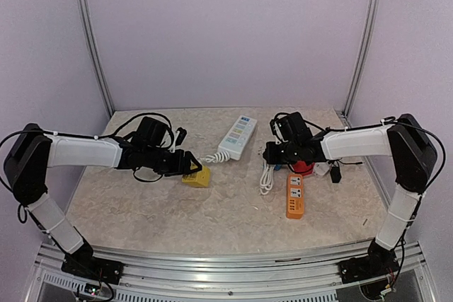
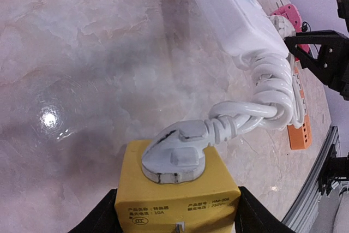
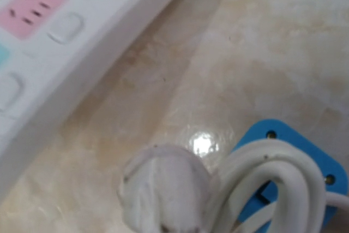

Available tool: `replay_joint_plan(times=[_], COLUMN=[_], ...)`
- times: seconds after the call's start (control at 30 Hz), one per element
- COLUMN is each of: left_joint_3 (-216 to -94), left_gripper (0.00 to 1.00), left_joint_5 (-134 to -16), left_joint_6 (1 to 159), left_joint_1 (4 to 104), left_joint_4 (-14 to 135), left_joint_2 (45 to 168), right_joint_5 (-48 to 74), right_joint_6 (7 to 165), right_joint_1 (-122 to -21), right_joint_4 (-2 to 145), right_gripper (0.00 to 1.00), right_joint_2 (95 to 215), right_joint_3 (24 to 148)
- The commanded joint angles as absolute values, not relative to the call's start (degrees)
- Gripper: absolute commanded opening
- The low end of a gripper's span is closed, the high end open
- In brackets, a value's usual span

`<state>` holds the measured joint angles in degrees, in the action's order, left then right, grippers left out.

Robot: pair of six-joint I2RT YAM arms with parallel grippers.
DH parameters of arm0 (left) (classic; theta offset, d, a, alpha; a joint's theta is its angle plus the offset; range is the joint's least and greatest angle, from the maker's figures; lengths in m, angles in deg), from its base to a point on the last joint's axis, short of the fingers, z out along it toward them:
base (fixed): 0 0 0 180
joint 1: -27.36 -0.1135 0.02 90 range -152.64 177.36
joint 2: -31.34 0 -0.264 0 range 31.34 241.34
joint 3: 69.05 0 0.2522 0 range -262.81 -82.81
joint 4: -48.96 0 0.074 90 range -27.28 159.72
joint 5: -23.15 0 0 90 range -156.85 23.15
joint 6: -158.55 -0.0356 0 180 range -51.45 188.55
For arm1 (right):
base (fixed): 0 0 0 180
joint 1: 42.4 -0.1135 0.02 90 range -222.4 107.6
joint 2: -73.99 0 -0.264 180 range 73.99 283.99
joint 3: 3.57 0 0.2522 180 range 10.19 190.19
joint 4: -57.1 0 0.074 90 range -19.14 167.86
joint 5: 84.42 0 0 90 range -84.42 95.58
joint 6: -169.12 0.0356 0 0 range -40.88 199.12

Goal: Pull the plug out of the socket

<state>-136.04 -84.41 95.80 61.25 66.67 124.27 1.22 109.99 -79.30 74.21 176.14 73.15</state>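
A yellow cube socket [image 2: 174, 195] sits on the table with a white plug [image 2: 174, 154] seated in its top face. The plug's coiled white cable [image 2: 267, 96] runs to a white power strip [image 1: 237, 136]. My left gripper [image 1: 191, 165] is shut on the yellow socket [image 1: 197, 177], one black finger [image 2: 101, 219] against each side. My right gripper [image 1: 271, 152] hangs low over a second white plug [image 3: 163, 189] with looped cable and a blue adapter [image 3: 297, 145]. Its fingers are out of the wrist view, so any grip is hidden.
An orange power strip [image 1: 294, 196] lies at the front right, with a bundle of white cable [image 1: 266, 177] to its left. A red object [image 1: 303, 167] sits under the right arm. The white power strip [image 3: 60, 36] lies just beyond the right gripper. Walls enclose the table.
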Motion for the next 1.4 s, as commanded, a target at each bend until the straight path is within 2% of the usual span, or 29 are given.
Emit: replay_joint_plan(times=[0.0,0.27,0.43,0.53,0.63,0.8,0.93,1.23,1.37], left_joint_3=[-137.7,-138.8,-139.0,-139.7,-141.8,-146.4,-150.1,-153.0,-152.4], left_gripper=[0.14,0.14,0.14,0.14,0.14,0.13,0.14,0.13,0.13], left_joint_5=[-85.9,-87.3,-86.8,-86.1,-84.8,-81.8,-78.5,-75.1,-73.2], left_joint_6=[93.1,86.7,83.2,81.2,78.8,73.9,69.3,58.1,55.6], left_joint_1=[60.8,60.8,61.1,61.5,62.3,64.9,67.1,69.8,71.9], left_joint_4=[65.6,69.9,71.4,72.5,75.4,80.6,83.7,86.8,85.4], left_joint_2=[120.9,120.3,118.8,117.9,117.6,118.1,118.7,117.5,116.2], right_joint_5=[1.4,1.6,2.0,7.2,17.6,33.5,41.7,48.1,49.2], right_joint_6=[109.0,108.8,107.4,104.0,100.4,98.5,100.6,104.3,105.3], right_joint_1=[-78.4,-77.1,-76.5,-76.5,-76.6,-78.7,-81.6,-83.7,-83.8], right_joint_4=[73.0,73.4,74.1,73.8,74.2,72.7,68.2,63.1,61.7], right_gripper=[0.04,0.64,0.75,0.77,0.77,0.67,0.62,0.58,0.52], right_joint_2=[177.5,175.4,170.0,166.7,164.9,164.1,165.4,170.5,173.0], right_joint_3=[75.4,73.9,72.1,71.7,72.9,75.0,76.5,80.5,80.5])
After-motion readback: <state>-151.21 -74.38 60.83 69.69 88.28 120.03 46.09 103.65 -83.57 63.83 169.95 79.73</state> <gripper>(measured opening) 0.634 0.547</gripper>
